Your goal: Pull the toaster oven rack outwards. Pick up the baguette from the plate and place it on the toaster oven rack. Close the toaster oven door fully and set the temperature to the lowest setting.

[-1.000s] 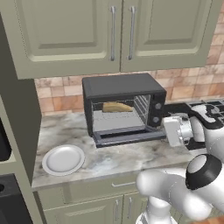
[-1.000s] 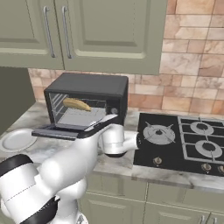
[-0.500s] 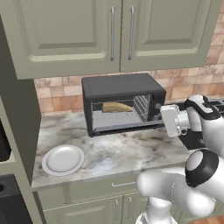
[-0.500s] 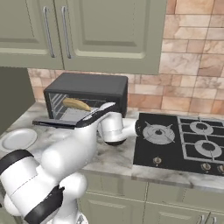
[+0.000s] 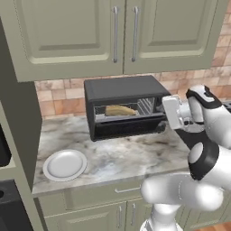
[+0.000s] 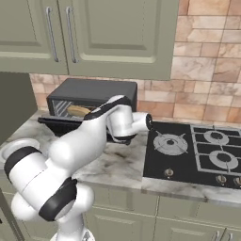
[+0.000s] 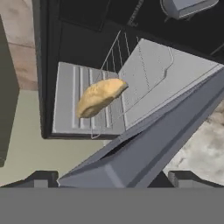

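On the marble counter (image 5: 135,158), below the green wall cabinets (image 5: 90,36) and a brick backsplash (image 6: 207,89), the oven (image 5: 122,110) stands with the baguette (image 5: 120,110) lying inside on the rack (image 7: 109,87); the rack and loading steps are judged complete. The door (image 5: 128,127) is raised most of the way but not seated: the hand view looks over its top edge at an open gap into the cavity. Closing it fully and turning the temperature to its lowest setting remain outstanding. A black gas hob (image 6: 197,153) adjoins the counter on the oven's right. The plate (image 5: 65,164) sits bare at the counter's front left, well apart from the oven. The gripper (image 7: 111,178) is close to the door's upper edge, fingers spread wide, nothing held.
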Available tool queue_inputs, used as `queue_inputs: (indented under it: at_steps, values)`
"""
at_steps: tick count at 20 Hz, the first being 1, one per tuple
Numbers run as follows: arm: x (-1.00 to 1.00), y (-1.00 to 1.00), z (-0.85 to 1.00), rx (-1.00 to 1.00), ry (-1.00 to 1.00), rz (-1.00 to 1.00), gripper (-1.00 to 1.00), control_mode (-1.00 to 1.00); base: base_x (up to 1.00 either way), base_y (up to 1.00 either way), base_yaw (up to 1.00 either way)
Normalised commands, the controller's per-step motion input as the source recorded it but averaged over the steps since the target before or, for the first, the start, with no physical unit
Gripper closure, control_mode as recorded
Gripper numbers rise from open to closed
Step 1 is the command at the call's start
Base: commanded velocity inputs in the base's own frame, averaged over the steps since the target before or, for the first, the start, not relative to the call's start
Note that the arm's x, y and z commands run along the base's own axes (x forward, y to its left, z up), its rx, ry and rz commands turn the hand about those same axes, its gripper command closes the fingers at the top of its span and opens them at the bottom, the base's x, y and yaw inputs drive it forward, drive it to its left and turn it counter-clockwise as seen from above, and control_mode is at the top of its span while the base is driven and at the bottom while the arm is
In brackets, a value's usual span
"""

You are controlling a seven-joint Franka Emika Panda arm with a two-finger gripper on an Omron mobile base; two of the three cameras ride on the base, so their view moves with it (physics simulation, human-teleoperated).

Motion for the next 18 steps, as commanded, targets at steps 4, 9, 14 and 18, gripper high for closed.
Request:
queue_inputs:
  at_steps: [4, 9, 14, 18]
  values:
    - [0.61, 0.03, 0.12, 0.00, 0.00, -0.02, -1.00, -1.00, 0.00, 0.00, 0.00]
    - [0.77, 0.00, 0.05, 0.00, 0.00, -0.03, -1.00, -1.00, 0.00, 0.00, 0.00]
    - [0.50, 0.04, 0.00, -0.01, -0.16, -0.11, -1.00, -1.00, 0.00, 0.00, 0.00]
    - [0.19, 0.15, 0.02, 0.00, -0.17, -0.11, -1.00, -1.00, 0.00, 0.00, 0.00]
